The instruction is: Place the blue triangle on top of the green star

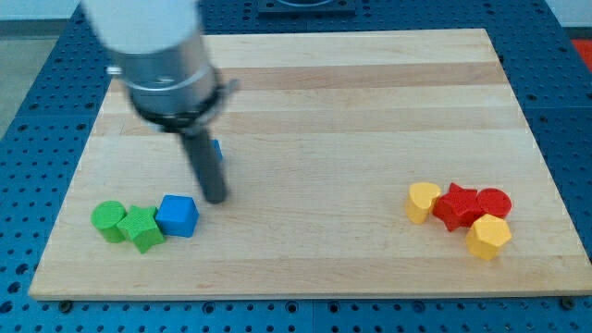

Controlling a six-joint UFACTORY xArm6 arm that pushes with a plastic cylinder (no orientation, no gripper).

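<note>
The green star (141,228) lies near the board's bottom left, touching a green cylinder (109,221) on its left and a blue cube-like block (178,215) on its right. My tip (215,198) rests on the board just up and right of that blue block, apart from it. A small blue piece (217,148) peeks out from behind the rod's right side, above the tip. It is mostly hidden, so I cannot make out its shape.
At the view's right, a yellow heart (423,201), a red star (456,205), a red cylinder (494,203) and a yellow hexagon (488,237) sit in a tight cluster. The wooden board (351,111) lies on a blue perforated table.
</note>
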